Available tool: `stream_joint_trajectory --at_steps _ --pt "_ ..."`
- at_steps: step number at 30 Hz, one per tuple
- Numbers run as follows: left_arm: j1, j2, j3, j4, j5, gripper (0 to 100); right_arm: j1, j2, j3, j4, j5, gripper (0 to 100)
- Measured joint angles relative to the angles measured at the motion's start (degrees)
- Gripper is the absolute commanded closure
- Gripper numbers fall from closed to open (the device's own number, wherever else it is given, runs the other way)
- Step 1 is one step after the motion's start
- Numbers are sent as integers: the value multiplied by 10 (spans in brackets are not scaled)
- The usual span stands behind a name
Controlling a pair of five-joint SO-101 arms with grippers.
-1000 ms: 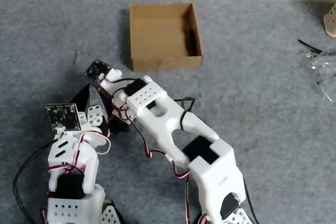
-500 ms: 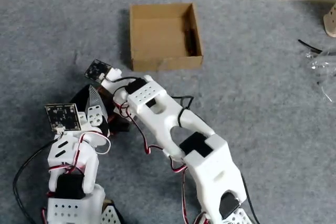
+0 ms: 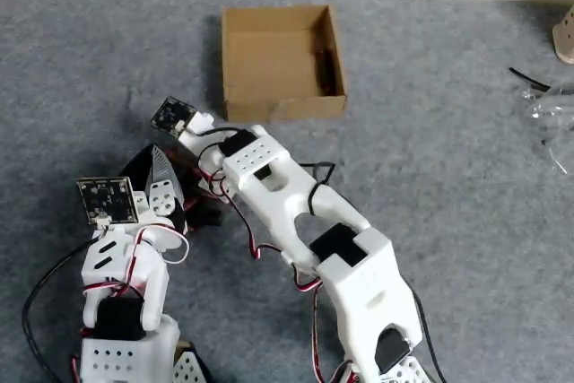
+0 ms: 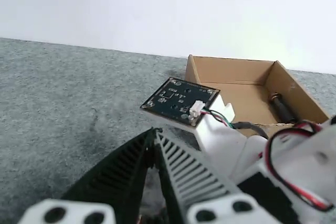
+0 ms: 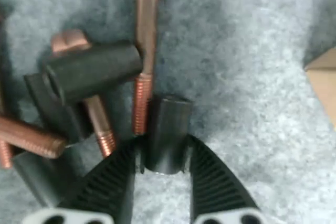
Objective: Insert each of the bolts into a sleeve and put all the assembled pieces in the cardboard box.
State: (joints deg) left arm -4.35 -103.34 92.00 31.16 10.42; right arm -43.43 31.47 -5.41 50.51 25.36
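your right gripper (image 5: 163,149), fingers pinching a sleeve (image 5: 168,124), edged up-frame in the high view: grasp likely secured. left gripper (image 4: 155,132) tips met.

The bolts (image 5: 146,24) were shiny coppery metal and the sleeves (image 5: 167,132) smooth, dull black. The box (image 3: 269,65) was matt cardboard. The cloth (image 3: 448,150) looked fuzzy.

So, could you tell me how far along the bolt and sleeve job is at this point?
Done: one dark piece lies in the cardboard box. In hand: the right gripper grips a black sleeve beside the pile. To do: at least three copper bolts and several loose sleeves lie on the grey mat, unboxed. The left gripper is shut.
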Motion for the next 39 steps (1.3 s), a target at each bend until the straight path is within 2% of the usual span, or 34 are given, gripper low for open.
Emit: stream_joint_trajectory --at_steps 16,21,33,39 --pt "0 0 0 0 0 989 10 -40 13 23 -2 995" --pt "0 0 0 0 0 989 26 -135 60 30 -38 995" --pt "0 0 0 5 0 990 64 -365 229 30 -46 995" --pt "0 0 -31 16 4 989 120 -514 352 30 -46 995"
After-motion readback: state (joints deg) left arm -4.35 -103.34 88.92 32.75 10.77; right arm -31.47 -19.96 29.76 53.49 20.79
